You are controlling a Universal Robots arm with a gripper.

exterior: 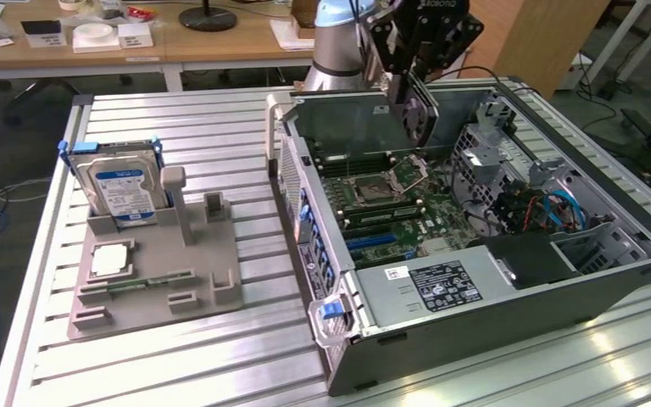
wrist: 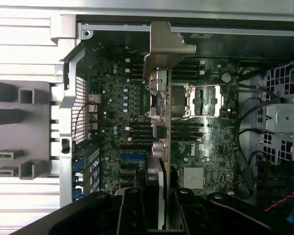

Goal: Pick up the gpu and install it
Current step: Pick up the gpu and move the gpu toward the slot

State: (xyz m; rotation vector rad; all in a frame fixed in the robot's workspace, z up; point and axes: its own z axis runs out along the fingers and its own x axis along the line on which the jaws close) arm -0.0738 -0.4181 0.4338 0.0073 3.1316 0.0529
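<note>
We find the thin, dark, flat gpu (exterior: 420, 119), with its silver-grey metal bracket (wrist: 165, 46), hanging on edge over the open grey metal computer case (exterior: 597, 280), above the green motherboard (exterior: 439, 216) and not seated in any slot. The black hand (exterior: 413, 85) has its fingers drawn partway in and clamped on the card's upper edge. To the exterior view's left, on the ribbed aluminium desk (exterior: 190, 365), a grey plastic fixture (exterior: 207, 254) carries a boxy hard drive with a blue-white label (exterior: 122, 191), well apart from the case.

"DELL" on motherboard (wrist: 192, 151); partial "obotiq" on claw (exterior: 410, 98) body; power supply label (exterior: 444, 284) text unreadable
</note>
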